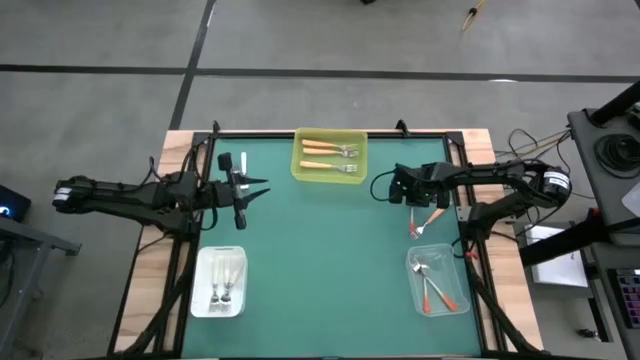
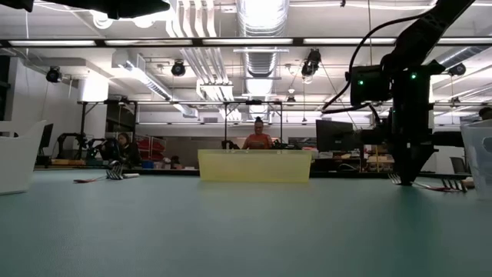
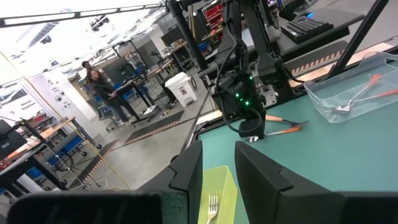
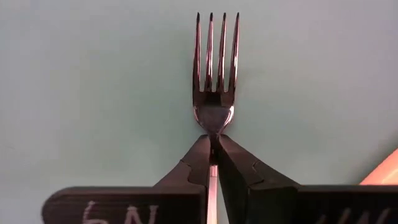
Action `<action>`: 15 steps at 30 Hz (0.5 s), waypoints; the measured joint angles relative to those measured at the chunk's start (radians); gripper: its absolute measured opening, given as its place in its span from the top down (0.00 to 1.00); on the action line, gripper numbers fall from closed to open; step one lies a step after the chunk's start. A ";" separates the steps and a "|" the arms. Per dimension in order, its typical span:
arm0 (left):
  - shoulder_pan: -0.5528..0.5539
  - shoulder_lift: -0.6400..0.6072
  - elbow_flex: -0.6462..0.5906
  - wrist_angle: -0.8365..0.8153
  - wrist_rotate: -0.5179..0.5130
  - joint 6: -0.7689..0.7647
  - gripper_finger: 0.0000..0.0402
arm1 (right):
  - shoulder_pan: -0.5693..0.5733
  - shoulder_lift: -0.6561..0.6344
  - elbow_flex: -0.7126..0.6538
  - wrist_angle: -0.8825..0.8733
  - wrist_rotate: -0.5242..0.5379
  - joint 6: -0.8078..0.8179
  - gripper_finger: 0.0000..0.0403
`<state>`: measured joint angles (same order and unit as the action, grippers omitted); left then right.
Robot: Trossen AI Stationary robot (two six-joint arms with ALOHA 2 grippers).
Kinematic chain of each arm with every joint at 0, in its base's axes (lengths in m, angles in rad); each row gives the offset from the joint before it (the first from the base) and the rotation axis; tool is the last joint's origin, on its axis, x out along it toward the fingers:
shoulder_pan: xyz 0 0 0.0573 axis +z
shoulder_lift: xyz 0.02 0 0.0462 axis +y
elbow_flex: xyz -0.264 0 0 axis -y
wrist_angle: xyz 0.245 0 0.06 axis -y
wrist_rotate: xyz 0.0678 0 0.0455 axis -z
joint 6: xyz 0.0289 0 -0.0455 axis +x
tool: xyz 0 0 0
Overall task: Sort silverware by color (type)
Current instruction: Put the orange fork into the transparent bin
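Metal fork (image 4: pixel 215 81) lies on the green desk (image 4: pixel 93 93), its neck pinched in my right gripper (image 4: pixel 212 149), tines pointing away.

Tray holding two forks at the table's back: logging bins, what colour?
Yellow tray, clearest in the high view.

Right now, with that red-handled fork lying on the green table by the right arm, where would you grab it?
By the thin neck just behind the tines, coming straight down from above. The fork lies flat on the table, so only its narrow sides offer a pinch. The right gripper is shut on that neck there.
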<state>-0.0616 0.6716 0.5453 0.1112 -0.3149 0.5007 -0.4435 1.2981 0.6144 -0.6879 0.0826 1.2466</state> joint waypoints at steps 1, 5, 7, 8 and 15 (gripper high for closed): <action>0.000 0.000 0.000 0.000 0.000 0.000 0.81 | 0.000 -0.002 0.000 0.000 0.000 0.000 0.97; 0.000 0.000 0.000 0.000 0.000 0.000 0.81 | 0.000 -0.021 0.000 0.014 0.004 -0.006 0.97; 0.000 0.000 0.000 0.000 0.000 0.000 0.81 | 0.000 -0.040 0.000 0.004 0.004 -0.007 0.97; 0.000 0.000 0.000 0.000 0.000 0.000 0.81 | 0.000 -0.050 0.000 0.007 0.006 -0.007 0.97; 0.000 0.000 0.000 0.000 0.000 0.000 0.81 | 0.000 -0.163 0.000 0.003 0.008 -0.031 0.98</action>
<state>-0.0616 0.6716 0.5454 0.1112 -0.3150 0.5011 -0.4433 1.1356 0.6147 -0.6849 0.0902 1.2159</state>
